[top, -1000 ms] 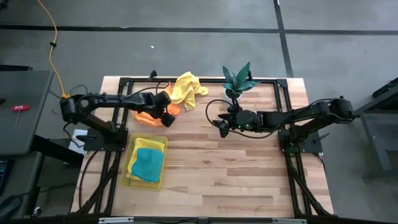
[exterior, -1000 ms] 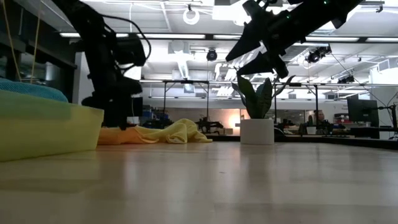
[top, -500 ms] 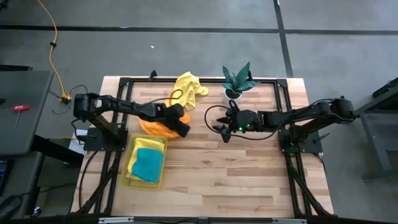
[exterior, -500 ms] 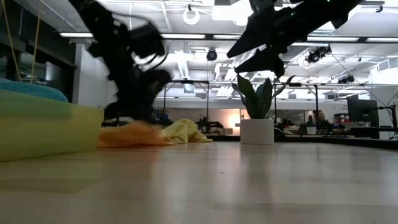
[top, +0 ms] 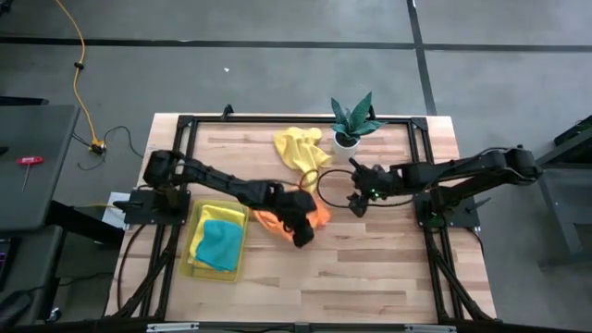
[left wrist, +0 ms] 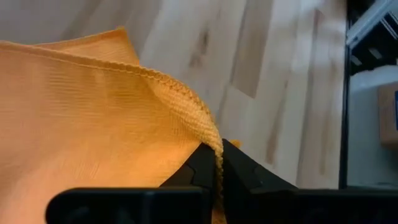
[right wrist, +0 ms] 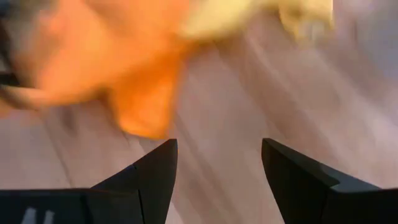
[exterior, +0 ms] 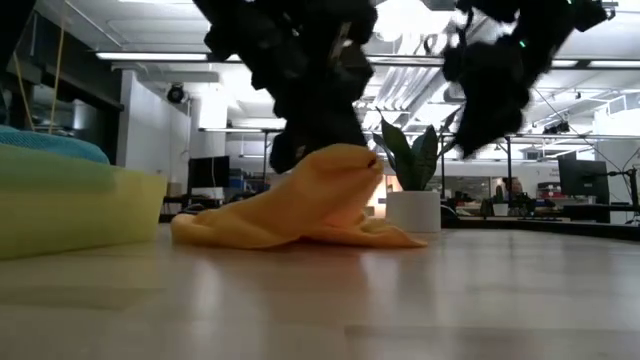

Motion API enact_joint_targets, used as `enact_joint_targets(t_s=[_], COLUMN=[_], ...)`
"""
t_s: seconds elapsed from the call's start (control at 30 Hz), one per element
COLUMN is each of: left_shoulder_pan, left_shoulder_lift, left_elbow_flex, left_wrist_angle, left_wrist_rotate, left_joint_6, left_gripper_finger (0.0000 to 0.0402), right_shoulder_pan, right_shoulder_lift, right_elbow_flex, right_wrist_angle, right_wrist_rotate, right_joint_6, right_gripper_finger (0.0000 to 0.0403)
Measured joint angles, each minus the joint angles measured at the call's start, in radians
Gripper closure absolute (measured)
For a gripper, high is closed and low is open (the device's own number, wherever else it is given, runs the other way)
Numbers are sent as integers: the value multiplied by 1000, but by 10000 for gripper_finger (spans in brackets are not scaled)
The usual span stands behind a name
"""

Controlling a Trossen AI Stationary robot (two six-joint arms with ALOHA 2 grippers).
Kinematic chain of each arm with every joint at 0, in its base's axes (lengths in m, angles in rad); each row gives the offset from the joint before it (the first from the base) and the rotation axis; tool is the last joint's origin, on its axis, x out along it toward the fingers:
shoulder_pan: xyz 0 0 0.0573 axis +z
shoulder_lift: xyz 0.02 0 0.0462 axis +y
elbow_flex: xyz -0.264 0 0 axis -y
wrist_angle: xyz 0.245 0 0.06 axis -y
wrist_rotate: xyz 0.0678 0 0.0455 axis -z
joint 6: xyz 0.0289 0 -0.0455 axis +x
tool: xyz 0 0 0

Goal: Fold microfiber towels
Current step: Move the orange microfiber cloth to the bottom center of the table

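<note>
Left claw (left wrist: 217, 163) pinching orange towel (top: 289, 212) by its hem, likely dragging it onto open bench (top: 370, 268) for spreading; right claw (right wrist: 217, 171) gaping wide, empty, hovering just beside.

Overhead looks straight down, low looks level across the pale wooden bench (top: 370, 268), both sharing the crumpled orange cloth (top: 316, 216) near centre.

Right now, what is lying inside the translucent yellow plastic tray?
In the translucent yellow plastic tray, a teal cloth lies on a yellow cloth. Anything beneath them is covered and cannot be seen.
</note>
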Motion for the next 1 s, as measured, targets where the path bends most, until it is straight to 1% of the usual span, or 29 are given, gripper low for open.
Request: enact_joint_targets(t_s=[0.07,0.13,0.3,0.4,0.53,0.7,0.83,1.0], left_shoulder_pan=[-15,-20,-14,-7,-7,-7,-4,13], left_shoulder_lift=[4,6,4,4,4,3,3,2], left_elbow_flex=[14,22,19,19,19,19,19,19], left_wrist_angle=[3,23,7,4,-5,-8,-15,-8], left_wrist_rotate=[-1,-5,20,38,38,38,36,32], left_joint_6=[0,0,1,0,-2,-2,-2,-2], left_gripper_finger=[396,396,395,395,395,394,394,394], right_shoulder_pan=[12,21,34,41,54,90,124,140], right_shoulder_lift=[32,73,232,331,418,453,453,455], right_elbow_flex=[-1,-1,-1,-1,0,1,0,0], right_wrist_angle=[-36,-23,165,254,353,385,417,424], right_wrist_rotate=[0,-19,-149,-175,-189,-150,-105,-93], right_joint_6=[70,121,219,283,367,467,538,603], right_gripper_finger=[176,176,176,176,176,179,206,264])
